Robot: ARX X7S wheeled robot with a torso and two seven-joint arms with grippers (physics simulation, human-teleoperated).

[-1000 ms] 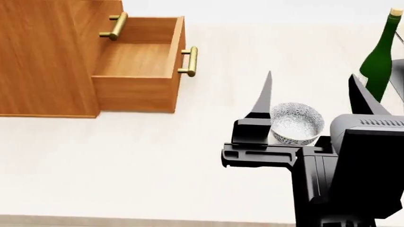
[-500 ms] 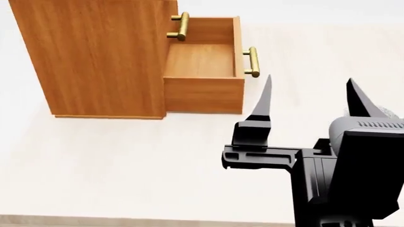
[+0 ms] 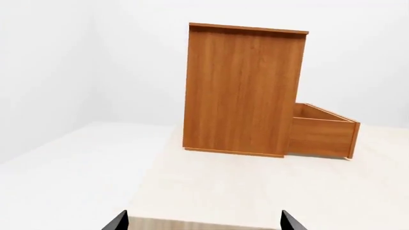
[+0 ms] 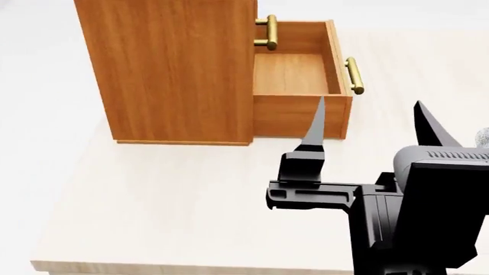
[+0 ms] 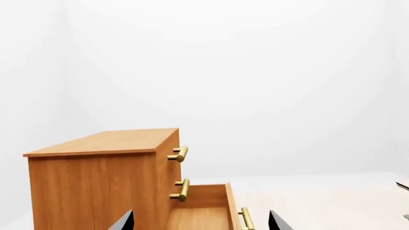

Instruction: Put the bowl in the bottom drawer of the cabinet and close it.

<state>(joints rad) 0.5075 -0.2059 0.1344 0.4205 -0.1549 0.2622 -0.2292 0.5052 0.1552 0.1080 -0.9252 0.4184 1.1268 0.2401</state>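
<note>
The cabinet (image 4: pixel 176 69) stands on the pale surface (image 4: pixel 168 200) with its bottom drawer (image 4: pixel 298 80) pulled out and holding nothing. The right gripper (image 4: pixel 367 123) hovers well back from the drawer, jaws wide and holding nothing. The bowl (image 4: pixel 482 137) peeks in at the head view's right edge. The left gripper (image 3: pixel 203 221) shows only 2 spread fingertips.

The scene is evenly and brightly lit, rendered sharp throughout, with only faint shadows cast and no glare.

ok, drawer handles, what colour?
Brass-gold; the bottom drawer's handle shows best in the head view.
</note>
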